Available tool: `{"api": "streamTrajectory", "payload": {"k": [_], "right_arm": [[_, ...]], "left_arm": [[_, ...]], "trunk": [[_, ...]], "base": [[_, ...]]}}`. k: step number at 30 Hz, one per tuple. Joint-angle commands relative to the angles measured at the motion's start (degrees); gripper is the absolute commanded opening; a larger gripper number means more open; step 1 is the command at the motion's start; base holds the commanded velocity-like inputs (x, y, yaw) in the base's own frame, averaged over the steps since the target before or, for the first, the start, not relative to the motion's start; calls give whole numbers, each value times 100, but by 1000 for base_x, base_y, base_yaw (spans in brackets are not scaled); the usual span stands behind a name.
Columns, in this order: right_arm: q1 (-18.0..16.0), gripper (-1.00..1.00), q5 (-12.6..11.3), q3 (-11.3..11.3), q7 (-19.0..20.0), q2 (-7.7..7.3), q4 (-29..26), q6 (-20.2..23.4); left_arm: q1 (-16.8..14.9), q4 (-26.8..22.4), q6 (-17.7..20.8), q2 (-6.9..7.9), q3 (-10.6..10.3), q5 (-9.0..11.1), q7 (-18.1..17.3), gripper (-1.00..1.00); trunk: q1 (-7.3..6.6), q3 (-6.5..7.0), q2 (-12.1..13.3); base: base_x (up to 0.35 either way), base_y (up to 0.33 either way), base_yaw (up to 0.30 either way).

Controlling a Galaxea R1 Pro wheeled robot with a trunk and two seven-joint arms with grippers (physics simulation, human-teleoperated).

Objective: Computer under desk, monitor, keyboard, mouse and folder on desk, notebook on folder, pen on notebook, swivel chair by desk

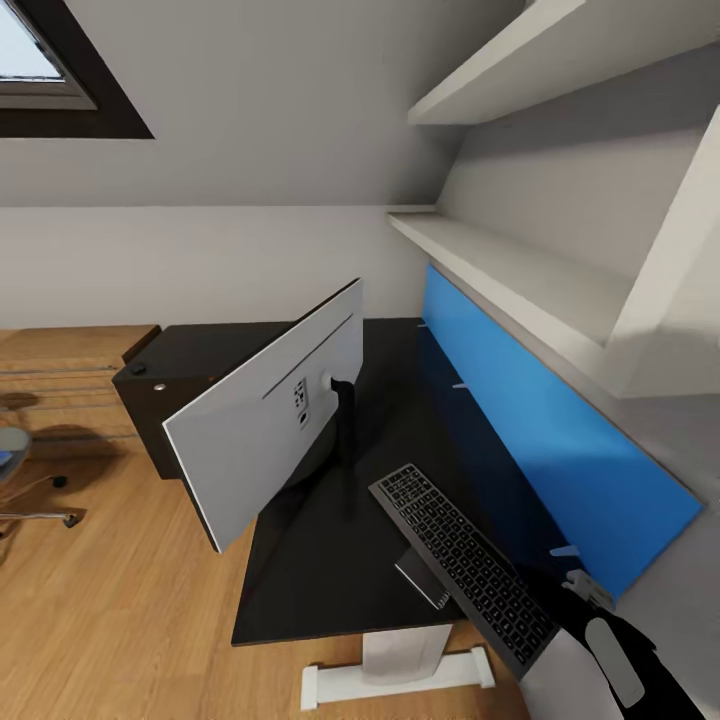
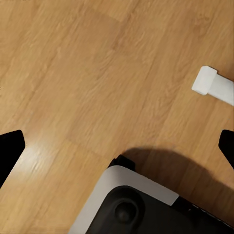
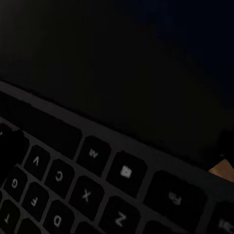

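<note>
The monitor [image 1: 270, 430] stands on the black desk [image 1: 320, 590], its light-grey back toward me and angled. My right gripper [image 1: 582, 598] is open at the near end of the dark-grey keyboard [image 1: 465, 565], which is tilted over the desk's front right part, beside the monitor's stand. Its keys [image 3: 87, 190] appear close up in the right wrist view. The left gripper [image 2: 117, 146] is open over the wood floor, nothing between its fingers. At the far left edge the swivel chair [image 1: 15, 475] is partly in view with a bit of blue on its seat.
A blue back panel [image 1: 540, 440] lines the desk's far side under white wall shelves [image 1: 500, 260]. Black drawers [image 1: 150, 400] stand at the desk's far left end. The desk's white foot [image 1: 400, 680] [image 2: 214, 85] rests on the plank floor beside my base [image 2: 131, 204].
</note>
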Motion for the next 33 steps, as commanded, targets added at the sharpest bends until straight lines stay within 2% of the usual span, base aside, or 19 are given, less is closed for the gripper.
{"api": "streamTrajectory", "payload": {"k": [1, 23, 33], "right_arm": [[-2, 100, -19, -19, 20, 4, -6, 35], [-2, 100, -19, -5, 27, 11, 0, 35], [-1, 100, 6, 42, 56, 35, -30, -15]], "left_arm": [[2, -8, -12, 3, -17, 58, 24, 100], [2, -6, -12, 3, -17, 56, 15, 100], [2, 121, -4, 3, -18, 64, 30, 100]], "trunk": [[1, -6, -6], [1, -6, -6], [1, -6, -6]], "base": [[-49, 51, 0], [-124, 117, 0], [-48, 96, 0]]}}
